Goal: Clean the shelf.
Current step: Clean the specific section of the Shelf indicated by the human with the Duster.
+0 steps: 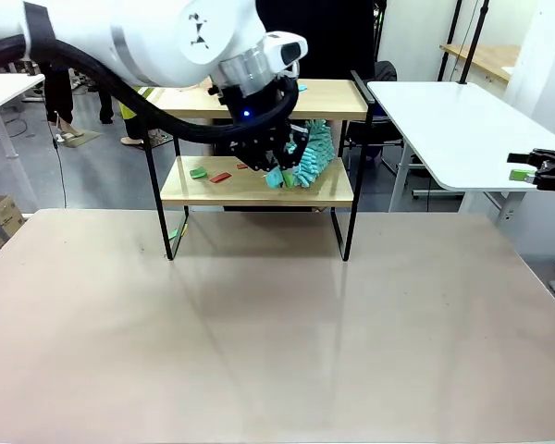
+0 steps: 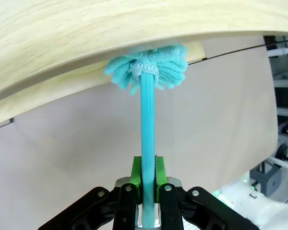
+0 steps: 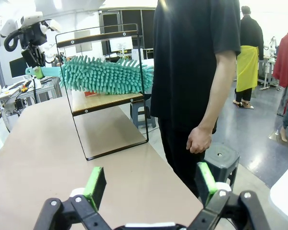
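The shelf point(image 1: 259, 190) stands upright at the far middle of the worktop point(image 1: 277, 333). Its long axis runs side to side across the worktop, its open front faces the robot, and a person point(image 3: 192, 72) stands just beyond its far long side. The left hand point(image 1: 277, 171) is clamped on the handle of a teal duster point(image 1: 310, 157) and reaches in between the two boards. The fluffy head rests on the right part of the lower board. It lies roughly across the board's depth and points toward the shelf's back, with the handle toward the front. In the left wrist view the handle point(image 2: 147, 120) runs straight out from between the green pads point(image 2: 137, 170) to the head against the wood. The job looks to be partly done at most: a green scrap point(image 1: 198, 172) and a red scrap point(image 1: 220, 177) lie unswept on the left half of the lower board, and the arm hides much of the top board. The right hand point(image 1: 541, 171) hangs well off to the right, jaws wide and empty.
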